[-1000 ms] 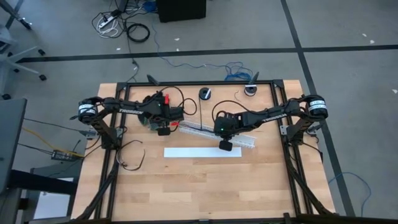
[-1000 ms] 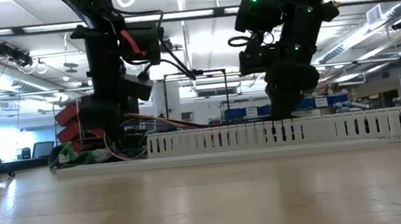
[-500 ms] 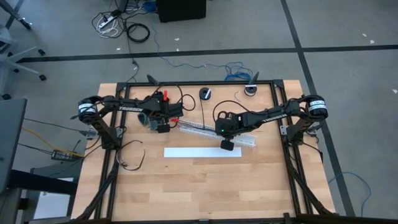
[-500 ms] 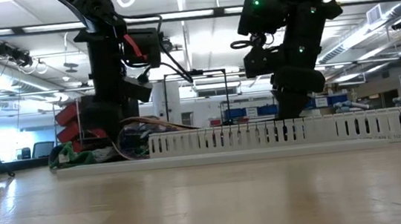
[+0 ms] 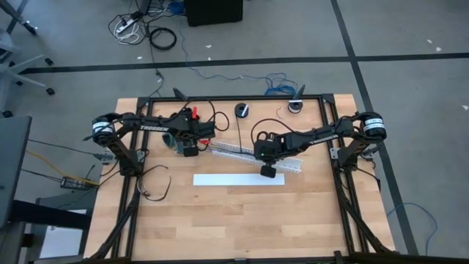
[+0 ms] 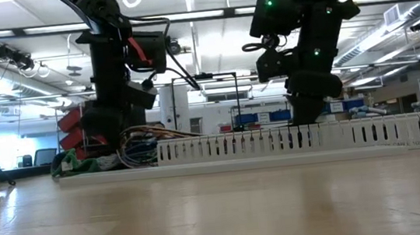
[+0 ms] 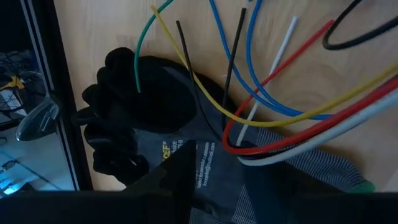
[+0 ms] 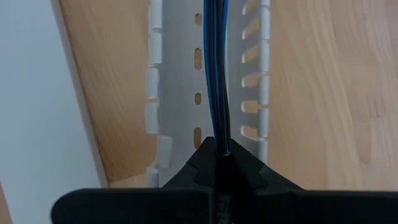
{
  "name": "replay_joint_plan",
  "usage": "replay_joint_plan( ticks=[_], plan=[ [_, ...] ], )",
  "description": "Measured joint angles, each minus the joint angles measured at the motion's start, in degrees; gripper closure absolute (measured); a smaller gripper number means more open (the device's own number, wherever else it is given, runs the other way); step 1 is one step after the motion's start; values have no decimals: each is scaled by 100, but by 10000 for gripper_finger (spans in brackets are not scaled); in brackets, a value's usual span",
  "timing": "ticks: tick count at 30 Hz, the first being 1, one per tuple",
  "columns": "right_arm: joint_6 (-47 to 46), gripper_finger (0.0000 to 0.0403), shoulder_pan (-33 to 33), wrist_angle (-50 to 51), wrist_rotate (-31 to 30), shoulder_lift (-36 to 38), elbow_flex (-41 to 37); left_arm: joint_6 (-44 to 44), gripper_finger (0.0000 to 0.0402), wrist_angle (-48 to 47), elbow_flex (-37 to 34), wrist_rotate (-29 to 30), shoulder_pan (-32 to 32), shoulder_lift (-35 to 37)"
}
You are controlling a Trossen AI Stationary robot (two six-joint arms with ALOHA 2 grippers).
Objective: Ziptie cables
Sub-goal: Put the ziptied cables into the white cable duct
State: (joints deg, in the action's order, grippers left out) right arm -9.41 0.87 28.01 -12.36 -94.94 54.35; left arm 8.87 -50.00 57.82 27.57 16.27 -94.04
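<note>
Since a second ago we see the left gripper (image 5: 189,149) has barely moved, and in the low view the loose wire ends have bunched up into a taller loop beside the duct's end. Our right gripper (image 5: 268,166) has hardly shifted.

We find the cables (image 8: 217,68) lying inside the duct's channel, their long axis running with the duct. On the table that line runs from about ten o'clock to four o'clock, slightly slanted. In the right wrist view the cables are a tight dark and blue bundle, and the right gripper is clenched on them where they enter its fingers (image 8: 205,163).

At the ten o'clock end the cables fan out into separate coloured strands, seen in the left wrist view curving over a black glove (image 7: 134,118) on the table. The left gripper hovers above this spread; we think its fingers are partly closed, but we cannot tell whether they pinch any strand, since they are barely visible.

At six o'clock from the duct lies a white strip (image 5: 238,180), apart from it.
</note>
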Motion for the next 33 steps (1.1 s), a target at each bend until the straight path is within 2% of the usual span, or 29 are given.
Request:
replay_joint_plan(
  ticks=[4, 10, 12, 14, 18, 22, 25, 30, 31, 33],
  plan=[
    [-4, 395, 0, 125, -1, 0, 0, 121, 282, 108, 0, -48, 0, 184],
    [-2, 395, 0, 186, -2, 0, 0, 248, 282, 510, 2, -701, 0, 991],
    [-1, 395, 1, 278, -21, 0, 1, 230, 282, 513, 2, -704, 6, 1196],
    [-10, 395, 2, 297, -64, -2, 2, 9, 282, 294, 2, -393, 53, 1351],
    [-22, 395, 2, 306, -72, -2, 2, -525, 282, -305, 2, 629, 194, 1428],
    [-89, 395, 2, 315, -58, -2, 1, -754, 282, -230, -44, 726, 244, 1433],
    [-113, 395, 1, 328, -37, -2, 2, -434, 282, 646, -267, 130, 125, 1431],
    [-198, 395, 2, 340, 3, -2, 0, -27, 282, 2539, -963, -2055, -193, 1427],
    [-198, 395, 2, 344, 3, -2, 0, -29, 282, 2826, -1129, -2254, -285, 1427],
    [-199, 395, 2, 350, 3, -2, 2, -58, 282, 3054, -1397, -2267, -522, 1425]
  ],
)
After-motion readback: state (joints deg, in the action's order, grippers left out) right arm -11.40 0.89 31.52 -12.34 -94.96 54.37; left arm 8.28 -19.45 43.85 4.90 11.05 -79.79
